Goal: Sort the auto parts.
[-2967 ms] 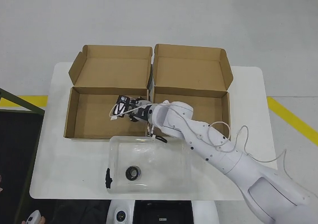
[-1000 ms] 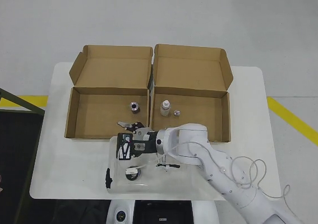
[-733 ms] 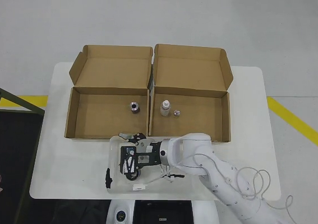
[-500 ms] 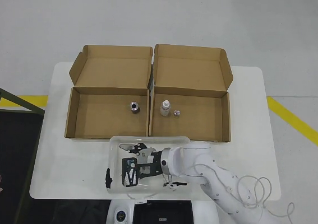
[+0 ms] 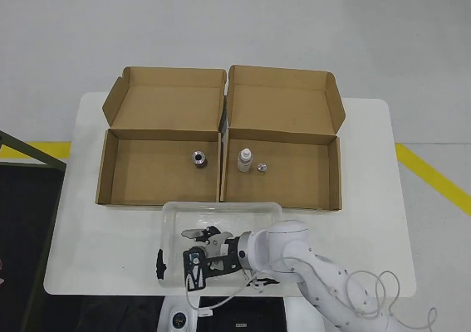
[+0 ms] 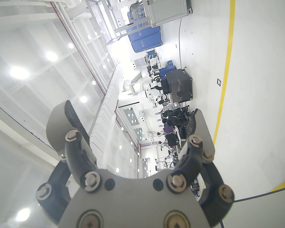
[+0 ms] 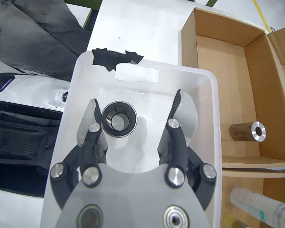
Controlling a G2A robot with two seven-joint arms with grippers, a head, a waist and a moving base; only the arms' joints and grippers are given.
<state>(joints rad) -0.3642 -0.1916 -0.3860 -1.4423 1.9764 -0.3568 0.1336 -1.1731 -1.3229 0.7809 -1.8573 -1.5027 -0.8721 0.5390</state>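
1. Cardboard left box (image 5: 135, 174) now holds the cylinder (image 5: 196, 158), set down where the right gripper (image 7: 136, 100) hung moments ago.
2. Right gripper has returned to the bin (image 5: 169, 209), fingers spread, grasping nothing.
3. Bearing (image 7: 119, 119) lies in the bin between those fingers, close to one.
4. Bearing is probably the next pick.
5. Left gripper (image 6: 133, 117) is spread and empty, away from the table.

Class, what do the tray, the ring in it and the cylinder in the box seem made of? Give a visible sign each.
Tray: likely clear plastic, glossy, with see-through walls. Ring: probably metal, dark inside with a silvery rim. Cylinder: metal, with a dull brownish side and a bright machined end face.
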